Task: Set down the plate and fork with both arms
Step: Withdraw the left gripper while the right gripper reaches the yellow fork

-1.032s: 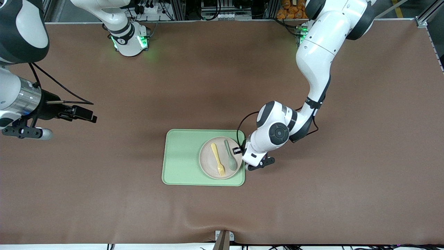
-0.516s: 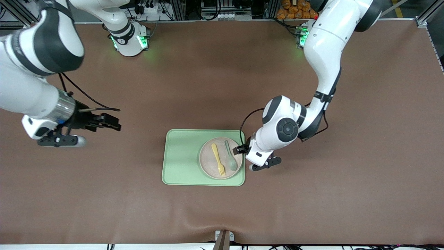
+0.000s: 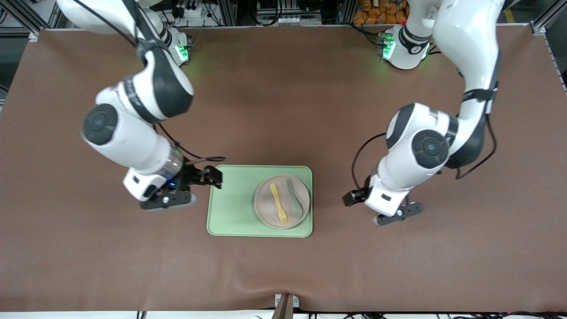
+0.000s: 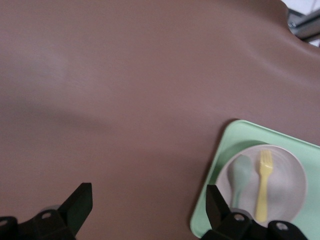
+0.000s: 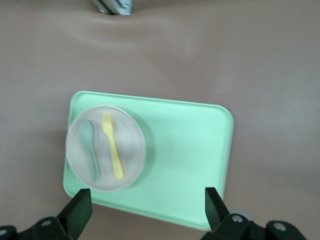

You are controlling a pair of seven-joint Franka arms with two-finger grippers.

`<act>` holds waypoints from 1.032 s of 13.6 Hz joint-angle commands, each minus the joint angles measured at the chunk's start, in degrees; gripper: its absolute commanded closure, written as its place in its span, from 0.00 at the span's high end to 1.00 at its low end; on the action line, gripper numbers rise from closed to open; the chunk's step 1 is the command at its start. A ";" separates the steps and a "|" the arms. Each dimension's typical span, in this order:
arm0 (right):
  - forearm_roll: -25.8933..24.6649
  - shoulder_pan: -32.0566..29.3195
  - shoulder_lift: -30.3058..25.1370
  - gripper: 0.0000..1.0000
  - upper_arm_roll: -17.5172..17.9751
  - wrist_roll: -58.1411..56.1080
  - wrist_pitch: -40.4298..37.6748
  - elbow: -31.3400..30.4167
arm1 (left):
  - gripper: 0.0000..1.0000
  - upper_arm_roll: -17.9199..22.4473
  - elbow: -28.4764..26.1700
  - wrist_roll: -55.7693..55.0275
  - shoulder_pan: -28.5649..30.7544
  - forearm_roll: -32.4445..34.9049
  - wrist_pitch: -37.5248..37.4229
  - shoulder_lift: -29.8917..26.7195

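Front view. Brown desk (image 3: 283, 274). Light-green tray (image 3: 230, 208) near the middle, and the plate (image 3: 266, 206) lies on the tray's half toward the left arm's end. On the plate lie the fork (image 3: 278, 204) and a grey-green spoon (image 3: 294, 199), side by side; the fork is the one toward the right arm's end, its tines pointing toward the front camera.

The right tool (image 3: 215, 177) hangs over the tray's corner toward the right arm's end, on the edge farther from the front camera. The left tool (image 3: 352, 199) hangs over bare desk just off the tray's edge toward the left arm's end, apart from the plate. Neither carries anything.

Left wrist view. Both fingers (image 4: 80, 202) of the left tool (image 4: 147, 200) spread wide, nothing between them but bare desk (image 4: 125, 90). Tray (image 4: 220, 165), plate (image 4: 287, 180), fork (image 4: 263, 187) and spoon (image 4: 240, 175) show off to one side — the plate sits at one end of the tray.

Right wrist view. Fingers (image 5: 79, 210) of the right tool (image 5: 146, 209) also wide apart and empty. Tray (image 5: 190, 150) fills the middle of the picture; plate (image 5: 130, 145) at one end of it, with fork (image 5: 113, 146) and spoon (image 5: 89, 147) lying parallel — not touching, as far as can be told. Bare desk (image 5: 240, 55) around.
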 commanded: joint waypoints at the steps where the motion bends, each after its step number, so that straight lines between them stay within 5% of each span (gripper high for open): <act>1: 0.03 3.81 7.27 1.00 -0.84 1.57 4.38 6.42 | 1.00 -0.25 -1.52 5.45 4.04 2.10 -6.40 -5.69; 7: -3.74 9.53 16.77 0.88 -1.01 2.80 14.42 9.75 | 1.00 -0.87 -2.48 19.88 14.94 2.10 -20.82 -17.46; 9: -6.55 11.46 20.37 0.81 -1.19 4.20 15.90 12.47 | 1.00 -0.96 -7.57 24.17 18.19 1.84 -21.36 -24.05; 14: -12.00 13.05 24.16 0.76 -2.33 4.56 19.61 12.57 | 1.00 2.62 -14.07 29.46 13.92 1.84 -24.96 -33.28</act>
